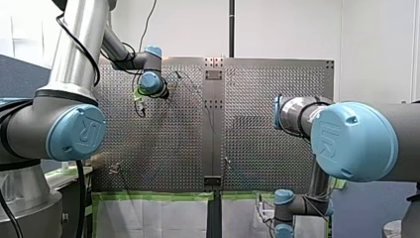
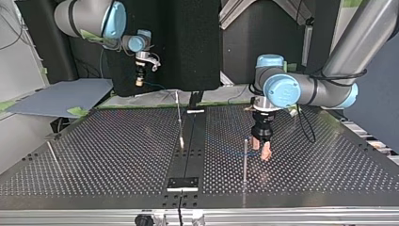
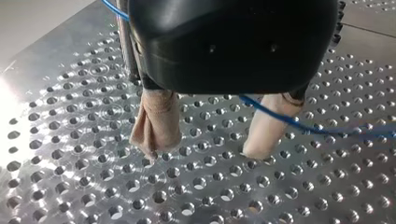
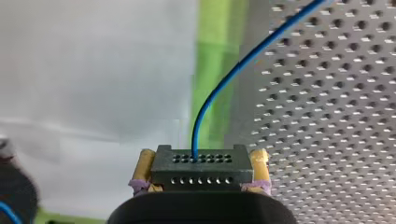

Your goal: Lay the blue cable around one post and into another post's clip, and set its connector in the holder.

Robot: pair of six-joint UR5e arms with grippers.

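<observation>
Holding the connector (image 4: 201,171), right end effector (image 4: 203,157) hangs past the table (image 4: 327,116).

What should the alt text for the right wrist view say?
My right gripper clamps a black connector between yellow pads. A blue cable rises from it and curves away over the perforated table, past a strip of green tape.

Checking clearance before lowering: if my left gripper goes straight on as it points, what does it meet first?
Your left gripper would likely meet the perforated table just beyond its open fingertips; the blue cable crosses one finger higher up, not ahead.
</observation>
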